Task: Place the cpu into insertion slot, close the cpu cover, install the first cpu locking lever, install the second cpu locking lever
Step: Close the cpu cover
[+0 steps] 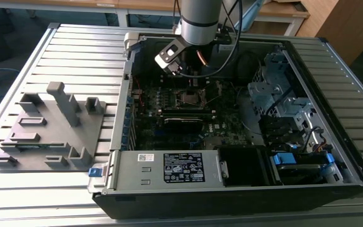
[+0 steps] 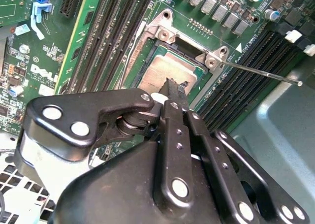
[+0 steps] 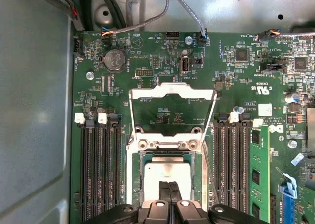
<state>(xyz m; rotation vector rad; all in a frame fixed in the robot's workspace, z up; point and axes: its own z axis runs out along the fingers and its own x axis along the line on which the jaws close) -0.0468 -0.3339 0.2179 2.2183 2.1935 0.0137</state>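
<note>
**Narrow fingertips at the seated chip, cover open: a nudge is the risk**

Starting at the exterior view's left, the grey moulded fixture [image 1: 49,127] is sitting well apart from the open computer case [image 1: 128,109] and is playing no part here. In the middle, I am holding the gripper [image 3: 170,190] low over the insertion slot [image 1: 190,97]. Its fingers are drawn together to a narrow point, with nothing showing between them. The cpu [image 3: 158,172] is lying flat inside the slot's rim. The tip is either touching its grey face or sitting just above it; I cannot tell which. The cpu cover [image 3: 172,92] is standing swung back, not yet closed, and a thin locking lever [image 2: 261,73] is jutting free beside the socket. I am worrying that a sideways drag from the tip could shift the chip off its seat, and that pressing on a skewed chip could bend the contacts beneath. Toward the exterior view's right, cables [image 1: 247,59] by the drive cage [image 1: 276,92] are lying well away from the arm and are not snagging it.
</note>
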